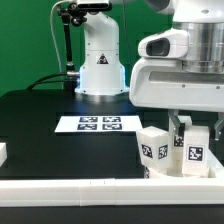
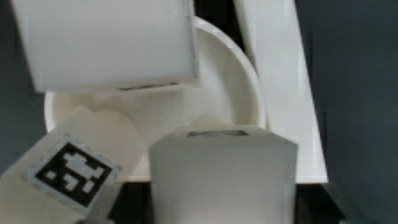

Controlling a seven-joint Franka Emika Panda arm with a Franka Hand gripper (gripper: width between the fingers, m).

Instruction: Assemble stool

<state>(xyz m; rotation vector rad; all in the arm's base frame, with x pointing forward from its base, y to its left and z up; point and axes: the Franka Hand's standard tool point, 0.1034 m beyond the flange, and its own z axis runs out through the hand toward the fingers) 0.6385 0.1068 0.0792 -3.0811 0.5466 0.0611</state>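
Exterior view: gripper (image 1: 181, 128) low at exterior view's right, dark fingers (image 1: 177, 126) partly spread on either side of one white rectangular tagged leg block (image 1: 153, 148); hold cannot be confirmed. Matte black table (image 1: 40, 115), flat marker board (image 1: 99, 124), smooth white border rail (image 1: 80, 192) along edge. Wrist view: round seat disc (image 2: 111, 112), curved rim, beneath blocks.

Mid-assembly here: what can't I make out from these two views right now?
- Gripper fingertips: exterior view, visible on either side of a leg block; grip unclear.
- Seat disc: wrist view, mostly covered by blocks; cut off by the frame.
- Block nearest the exterior view's left: cropped.
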